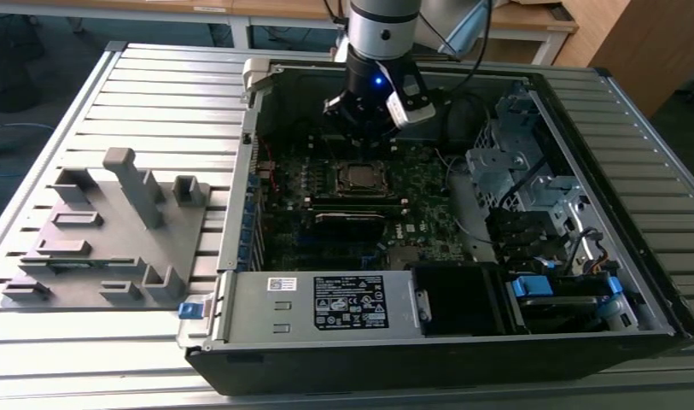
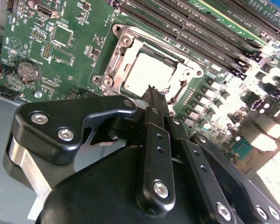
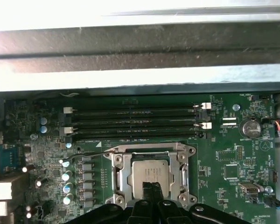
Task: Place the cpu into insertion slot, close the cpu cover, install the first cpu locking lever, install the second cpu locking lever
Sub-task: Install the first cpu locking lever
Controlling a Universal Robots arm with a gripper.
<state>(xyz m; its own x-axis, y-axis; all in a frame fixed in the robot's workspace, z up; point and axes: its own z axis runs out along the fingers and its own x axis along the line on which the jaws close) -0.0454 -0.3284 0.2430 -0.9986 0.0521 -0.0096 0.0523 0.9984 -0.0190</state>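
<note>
The cpu (image 3: 150, 171), a silver-grey square chip, lies in the insertion slot (image 1: 358, 177) on the green motherboard. It also appears in the second wrist view as the cpu (image 2: 147, 72). The cpu cover (image 3: 117, 173), a metal frame with a cut-out middle, lies flat around it; the same cpu cover (image 2: 113, 63) frames the chip in the second wrist view. My gripper (image 3: 152, 187) hangs just above the chip's edge, fingers shut together with nothing between them. From outside, the gripper (image 1: 365, 143) hovers over the socket. A thin lever rod (image 3: 81, 154) sticks out from one socket corner.
Long black memory slots (image 3: 135, 122) run beside the socket. The open computer case (image 1: 267, 85) walls in the board, with drive cages (image 1: 517, 171) at the exterior view's right and a power supply (image 1: 323, 303) in front. A grey fixture block (image 1: 107, 231) sits at the left.
</note>
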